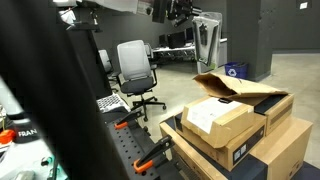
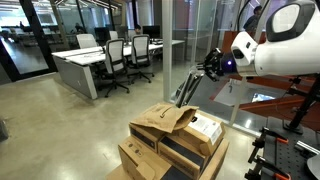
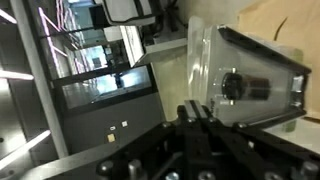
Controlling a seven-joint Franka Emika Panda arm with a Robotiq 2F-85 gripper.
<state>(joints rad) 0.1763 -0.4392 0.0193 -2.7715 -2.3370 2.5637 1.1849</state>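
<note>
My gripper (image 3: 195, 104) is shut, its two black fingers pressed together with only a thin edge of plastic between them. In the wrist view a clear plastic container (image 3: 245, 80) with a round black knob hangs from the fingertips. In both exterior views the gripper (image 2: 212, 66) (image 1: 180, 12) hangs high in the air, above and beside a stack of cardboard boxes (image 2: 175, 145) (image 1: 235, 125). Crumpled brown paper (image 2: 165, 118) (image 1: 235, 85) lies on top of the stack. A pale slanted frame (image 2: 188, 88) shows just below the gripper; it is the plastic container.
The white robot arm (image 2: 280, 40) fills the upper corner. Office chairs (image 1: 135, 65) and desks (image 2: 100, 60) stand on the concrete floor behind. A glass wall (image 2: 180, 35) rises behind the boxes. Orange-handled clamps (image 1: 150, 155) sit at the table edge, and a blue bin (image 1: 235, 70) stands far back.
</note>
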